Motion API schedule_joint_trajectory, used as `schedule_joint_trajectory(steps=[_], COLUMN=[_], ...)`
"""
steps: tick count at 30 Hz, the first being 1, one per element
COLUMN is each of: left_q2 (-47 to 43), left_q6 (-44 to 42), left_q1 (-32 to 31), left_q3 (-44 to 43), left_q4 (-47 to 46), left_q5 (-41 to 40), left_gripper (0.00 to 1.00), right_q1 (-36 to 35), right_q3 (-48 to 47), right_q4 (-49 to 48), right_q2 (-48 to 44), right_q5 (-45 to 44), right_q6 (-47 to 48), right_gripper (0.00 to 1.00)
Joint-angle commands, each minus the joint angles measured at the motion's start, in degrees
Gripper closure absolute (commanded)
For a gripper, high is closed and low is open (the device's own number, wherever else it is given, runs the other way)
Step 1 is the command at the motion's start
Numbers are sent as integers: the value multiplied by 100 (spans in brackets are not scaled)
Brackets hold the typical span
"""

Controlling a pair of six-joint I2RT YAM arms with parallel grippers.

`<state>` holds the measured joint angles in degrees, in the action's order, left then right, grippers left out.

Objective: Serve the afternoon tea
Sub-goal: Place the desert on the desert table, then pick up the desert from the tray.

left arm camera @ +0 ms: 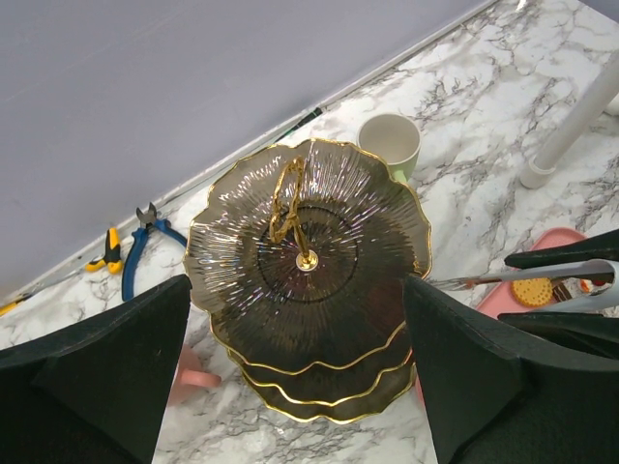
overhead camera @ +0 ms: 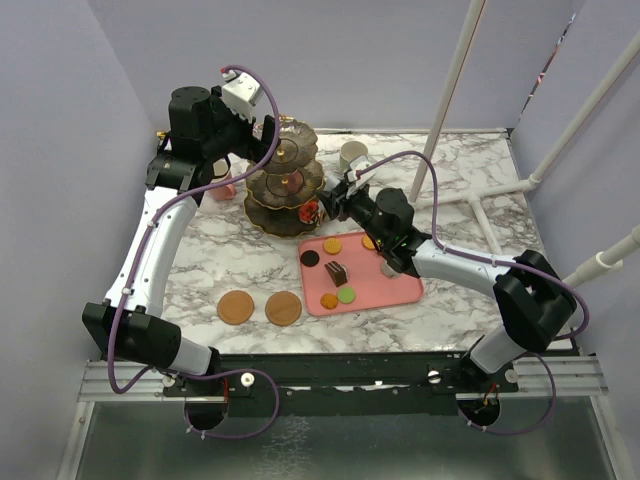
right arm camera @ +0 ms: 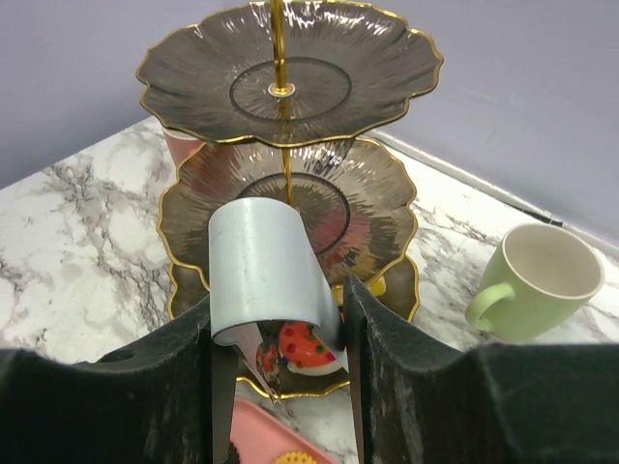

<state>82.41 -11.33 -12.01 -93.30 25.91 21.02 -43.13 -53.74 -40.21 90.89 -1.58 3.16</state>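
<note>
Right wrist view: right hand [right arm camera: 276,319], partly closed on a pale curved scoop [right arm camera: 261,261], holds its lip at the lowest tier of the three-tier stand [right arm camera: 372,58], apparently to deliver the red toy pastry [right arm camera: 308,346] lying there; left hand [left arm camera: 298,280], wide open and empty, hovers over the top tier, probably ready to steady it.

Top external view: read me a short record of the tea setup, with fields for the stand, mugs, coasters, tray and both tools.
stand: upright, top tier bare
red pastry: on bottom tier
mugs: pale-green mug right of stand; pink mug left, partly hidden
coasters: two, bare, near edge
pink tray: holds several pastries
left tool: open above stand
right tool: shut on tongs at red pastry
</note>
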Motion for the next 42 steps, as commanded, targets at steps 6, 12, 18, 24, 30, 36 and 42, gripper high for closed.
schedule_joint_trajectory(steps=[6, 12, 18, 24, 30, 36, 42], left_q2=[-115, -24, -53, -48, -121, -340, -412], left_q6=[98, 147, 168, 226, 198, 241, 247], left_q1=[12, 20, 23, 16, 17, 19, 17], left_q3=[-187, -363, -357, -433, -348, -10, 63], left_q4=[125, 386, 615, 904, 1195, 1210, 1201], left_q5=[75, -92, -327, -402, -589, -672, -689], left_gripper=[8, 7, 1, 1, 1, 1, 1], right_q1=[-37, -37, -37, -37, -37, -37, -37], right_q3=[236, 403, 676, 971, 1144, 1359, 1550], right_q4=[205, 1228, 2575, 3396, 4138, 4466, 4416], right_q2=[-438, -1276, -2385, -3326, -3787, -4141, -4209], right_q5=[57, -227, -1091, -1891, -2269, -2301, -2337], right_q6=[-218, -298, -523, -638, -891, -1091, -1135], right_gripper=[63, 63, 64, 64, 64, 63, 61])
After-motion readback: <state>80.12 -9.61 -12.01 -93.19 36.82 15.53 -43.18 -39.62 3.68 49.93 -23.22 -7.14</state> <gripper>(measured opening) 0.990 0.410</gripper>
